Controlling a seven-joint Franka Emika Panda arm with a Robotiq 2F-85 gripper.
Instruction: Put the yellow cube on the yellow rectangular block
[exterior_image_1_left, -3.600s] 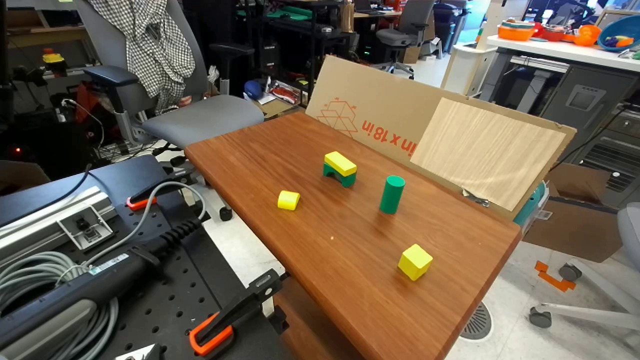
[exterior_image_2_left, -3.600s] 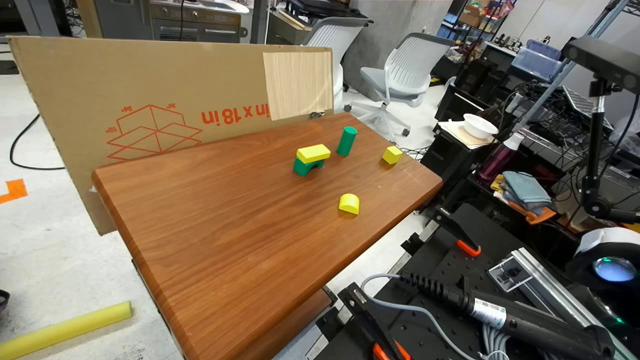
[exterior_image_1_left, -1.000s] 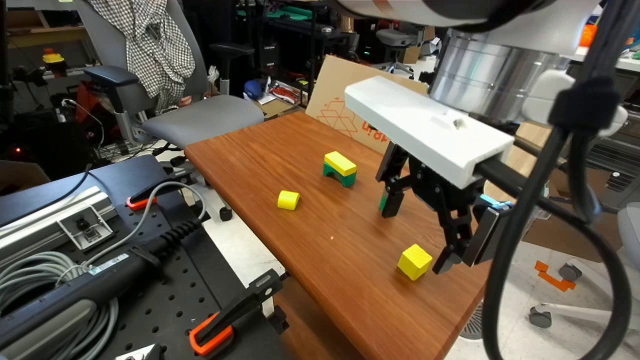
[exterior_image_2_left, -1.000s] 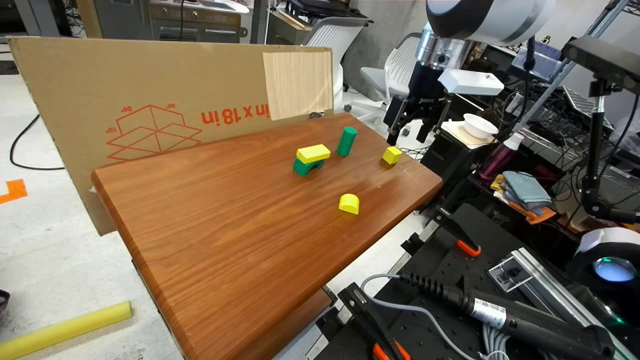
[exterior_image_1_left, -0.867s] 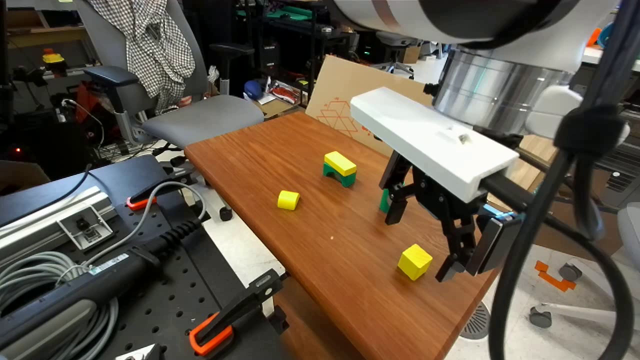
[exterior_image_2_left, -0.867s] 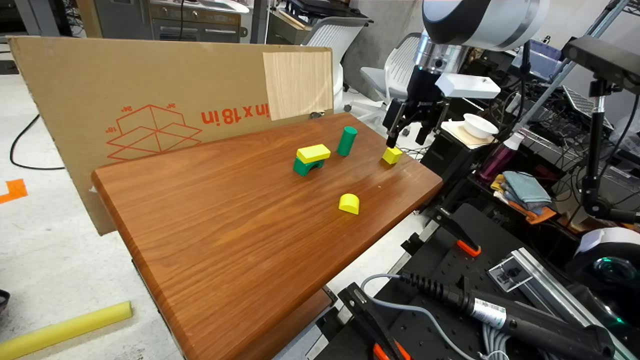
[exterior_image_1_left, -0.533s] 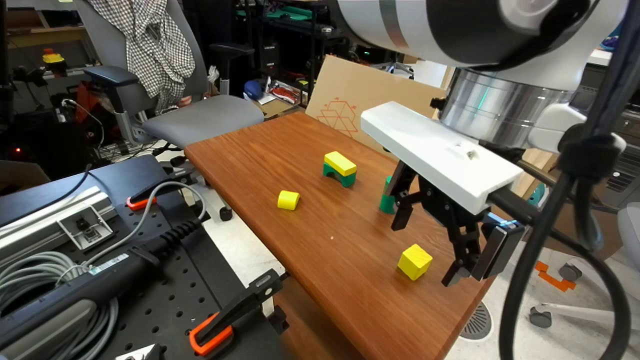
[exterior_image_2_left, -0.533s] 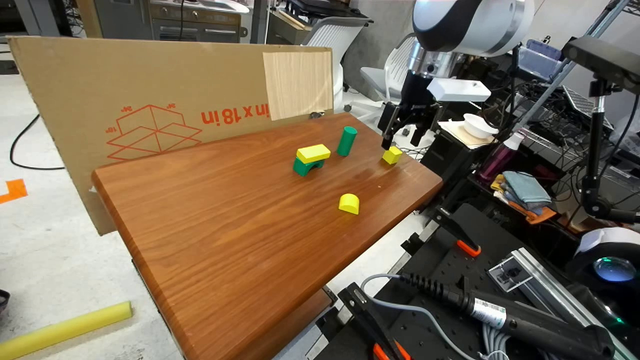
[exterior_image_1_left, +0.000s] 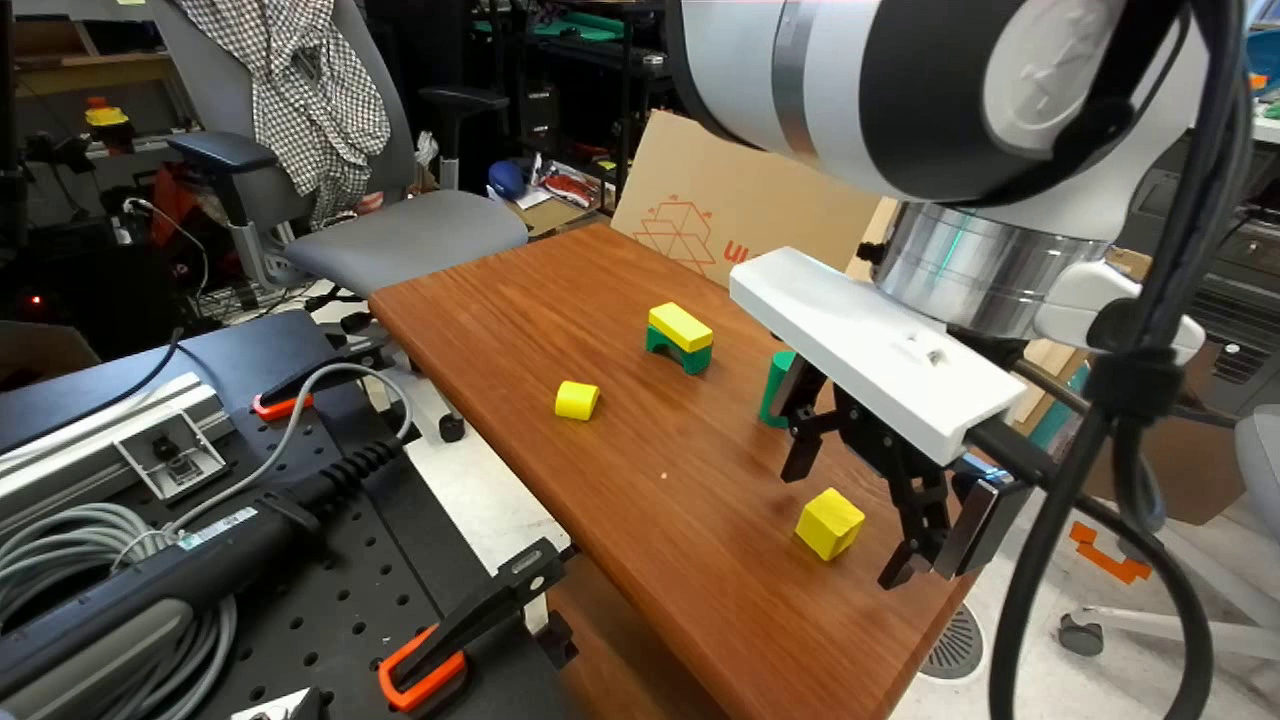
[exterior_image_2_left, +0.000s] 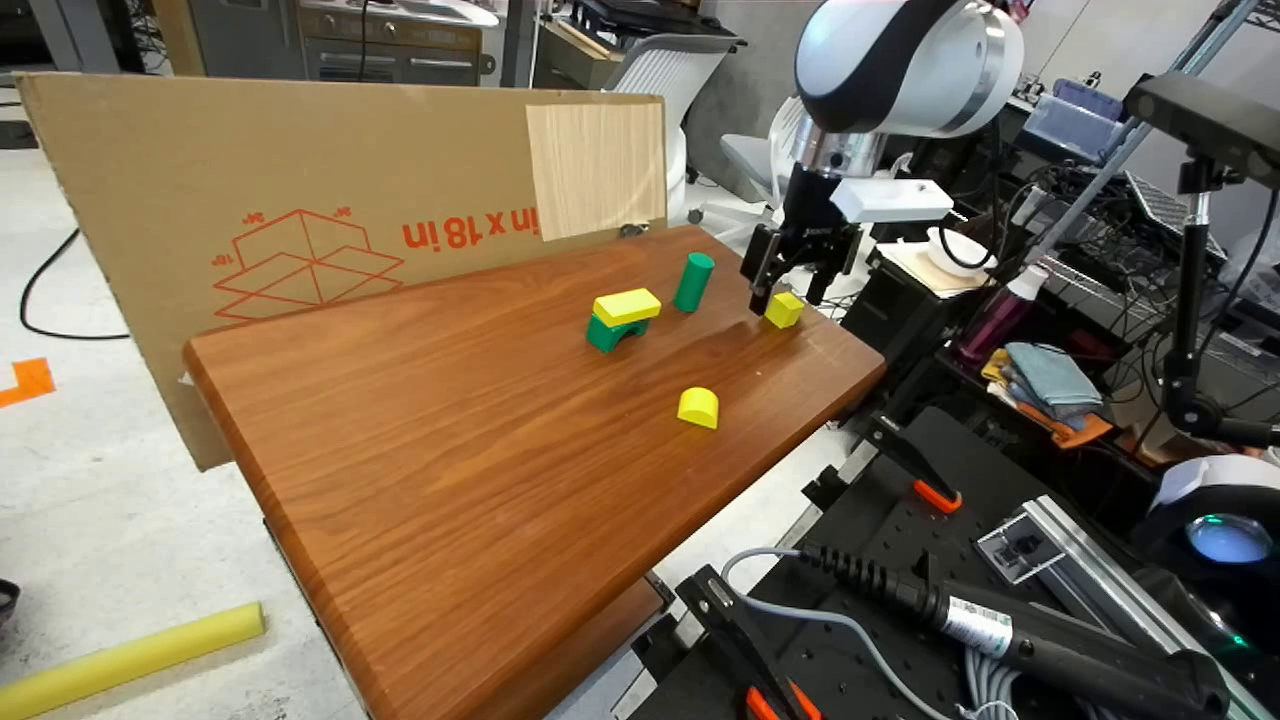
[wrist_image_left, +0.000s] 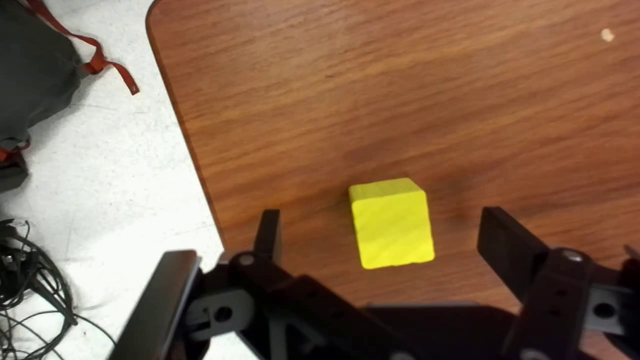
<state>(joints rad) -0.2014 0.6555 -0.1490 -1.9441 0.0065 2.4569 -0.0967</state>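
Note:
The yellow cube (exterior_image_1_left: 829, 524) sits alone on the wooden table in both exterior views (exterior_image_2_left: 784, 310). In the wrist view the cube (wrist_image_left: 392, 230) shows between my two spread fingers, with a gap on each side. My gripper (wrist_image_left: 382, 220) is open and empty, pointing down over the cube and not touching it. The exact height of the fingertips above the table is hard to tell. The yellow rectangular block (exterior_image_1_left: 681, 326) lies flat on top of a green arch block (exterior_image_1_left: 697, 360). This stack also shows in an exterior view (exterior_image_2_left: 627, 306), out of the wrist view.
A green cylinder (exterior_image_2_left: 694, 282) stands upright between the stack and the cube, partly behind a finger in an exterior view (exterior_image_1_left: 772, 395). A yellow half-round piece (exterior_image_2_left: 698, 408) lies nearer a table edge. A cardboard sheet (exterior_image_2_left: 330, 190) stands along one table side.
The arm was out of view 3.6 s ago and is now over the table. Over the last second my open gripper has come down around the yellow cube. The blocks have not moved.

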